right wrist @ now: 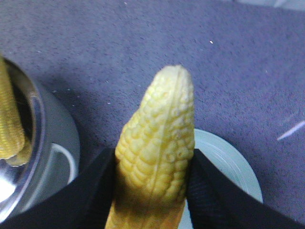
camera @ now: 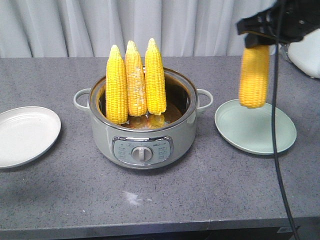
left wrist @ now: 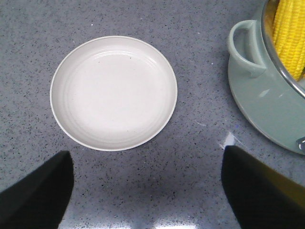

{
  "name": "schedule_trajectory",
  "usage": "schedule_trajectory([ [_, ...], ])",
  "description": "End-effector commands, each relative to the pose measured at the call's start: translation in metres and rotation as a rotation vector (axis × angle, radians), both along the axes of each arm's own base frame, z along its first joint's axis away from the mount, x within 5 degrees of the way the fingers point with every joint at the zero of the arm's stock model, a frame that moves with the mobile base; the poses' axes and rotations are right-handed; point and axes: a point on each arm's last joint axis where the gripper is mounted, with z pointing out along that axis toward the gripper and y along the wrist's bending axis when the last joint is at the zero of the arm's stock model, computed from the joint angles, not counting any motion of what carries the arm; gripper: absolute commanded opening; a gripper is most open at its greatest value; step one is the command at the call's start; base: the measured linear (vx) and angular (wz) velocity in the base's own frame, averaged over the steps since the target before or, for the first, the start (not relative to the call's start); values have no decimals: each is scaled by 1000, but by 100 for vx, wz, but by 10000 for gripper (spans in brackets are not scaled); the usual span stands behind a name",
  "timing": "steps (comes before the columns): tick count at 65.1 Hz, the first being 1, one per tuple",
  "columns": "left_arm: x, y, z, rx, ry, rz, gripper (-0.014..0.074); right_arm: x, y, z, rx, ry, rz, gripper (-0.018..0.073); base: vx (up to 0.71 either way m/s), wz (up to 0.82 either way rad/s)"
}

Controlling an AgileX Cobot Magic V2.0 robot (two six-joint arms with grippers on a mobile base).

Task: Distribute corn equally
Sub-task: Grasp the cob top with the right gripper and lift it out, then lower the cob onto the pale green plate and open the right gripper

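Grey table (camera: pixel 60 200) carries the lot. Pot (camera: pixel 142 135) in the centre, lid off. White plate (camera: pixel 25 135) on the left side, green plate (camera: pixel 260 135) on the right. Both plates are apart from the pot and both are bare.

Three cobs (camera: pixel 135 80) stand upright in the pot, tips up, bunched together toward the left part of the rim. There's something yellow lower inside; can't tell what it is.

Fourth cob (camera: pixel 254 75) hangs vertical in the air over the pot-side edge of the green plate. It isn't resting on the plate, as far as I can see. Right gripper (right wrist: pixel 153 157) is clamped on that cob, one finger on each side. Left gripper (left wrist: pixel 145 164) is spread wide with nothing in it, hovering over the table just beside the white plate.

Status, my read: nothing delivered yet, one cob in transit, three to go. If four is the full count, that's two per plate, so the white plate needs two as well.
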Motion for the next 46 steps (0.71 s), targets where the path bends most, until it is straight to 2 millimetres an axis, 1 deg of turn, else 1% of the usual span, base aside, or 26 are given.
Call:
schedule_trajectory([
  [1, -2, 0, 14, -14, -89, -1, 593, -1, -29, 16, 80, -62, -29, 109, 0, 0],
  [9, -1, 0, 15, -15, -93, -1, 593, 10, -58, -7, 182, 42, -21, 112, 0, 0],
  [20, -1, 0, 15, -16, -96, -1, 593, 28, -82, -40, 325, 146, -8, 116, 0, 0],
  [28, -1, 0, 15, -17, -96, -1, 593, 39, -90, -60, 399, 197, -6, 118, 0, 0],
  [36, -1, 0, 15, -17, -96, -1, 593, 49, -92, -84, 420, 271, -7, 120, 0, 0],
  [46, -1, 0, 15, -16, -96, -1, 593, 56, -94, -103, 439, 327, -16, 132, 0, 0],
])
